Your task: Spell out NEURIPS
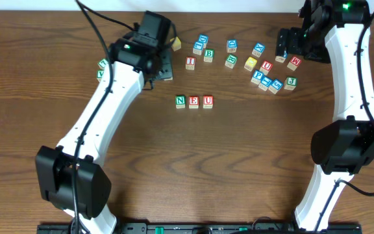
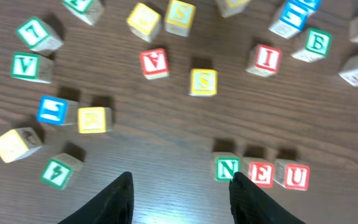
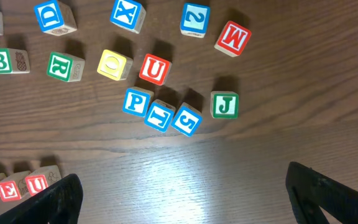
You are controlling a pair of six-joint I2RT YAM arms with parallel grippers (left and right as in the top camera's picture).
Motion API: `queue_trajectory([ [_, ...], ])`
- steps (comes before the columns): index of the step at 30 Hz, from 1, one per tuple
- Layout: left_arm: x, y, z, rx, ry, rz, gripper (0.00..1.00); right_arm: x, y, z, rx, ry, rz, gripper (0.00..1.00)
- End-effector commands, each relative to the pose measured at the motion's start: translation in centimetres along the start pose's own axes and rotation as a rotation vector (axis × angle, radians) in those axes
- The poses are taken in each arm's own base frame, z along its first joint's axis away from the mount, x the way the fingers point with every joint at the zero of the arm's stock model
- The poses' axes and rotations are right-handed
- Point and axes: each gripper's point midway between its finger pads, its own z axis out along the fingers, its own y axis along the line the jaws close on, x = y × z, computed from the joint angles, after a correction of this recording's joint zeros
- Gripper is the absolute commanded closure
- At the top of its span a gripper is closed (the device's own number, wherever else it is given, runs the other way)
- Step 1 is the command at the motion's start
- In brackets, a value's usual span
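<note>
Black fingers (image 2: 120, 199) of the left end effector (image 2: 180, 190) fill the bottom of the left wrist view. They are spread moderately apart with nothing between them, and one tip sits just beside the N block (image 2: 227, 168); I cannot tell if they touch. That N block, the E block (image 2: 261, 173) and the U block (image 2: 296, 176) stand side by side in a row near the middle of the wooden tabletop (image 1: 239, 162). Beyond the row, the red I block (image 2: 266, 59) and a yellow S block (image 2: 203, 81) lie apart among scattered blocks. The right end effector (image 3: 185, 193) is opened wide and empty over bare wood. Ahead of it lie the green R block (image 3: 61, 66) and the blue P block (image 3: 137, 101), the P touching its neighbour.
</note>
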Motion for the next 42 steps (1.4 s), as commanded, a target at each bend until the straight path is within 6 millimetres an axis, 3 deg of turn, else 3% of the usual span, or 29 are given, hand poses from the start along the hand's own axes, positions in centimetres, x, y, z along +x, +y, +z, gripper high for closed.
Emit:
queue_trajectory([
  [1, -1.3, 1.5, -1.1, -0.015, -0.037, -0.018, 0.51, 0.2, -0.2, 0.2, -0.001, 0.012, 0.005, 0.01],
  [10, -2.0, 3.3, -0.9, -0.035, -0.042, -0.040, 0.51, 0.2, -0.2, 0.2, -0.001, 0.012, 0.005, 0.01],
  [18, -3.3, 6.5, -0.7, -0.068, -0.057, -0.111, 0.50, 0.2, -0.2, 0.2, -0.001, 0.012, 0.005, 0.01],
  [42, -3.5, 6.8, -0.7, -0.069, -0.063, -0.117, 0.50, 0.2, -0.2, 0.2, -0.001, 0.012, 0.005, 0.01],
])
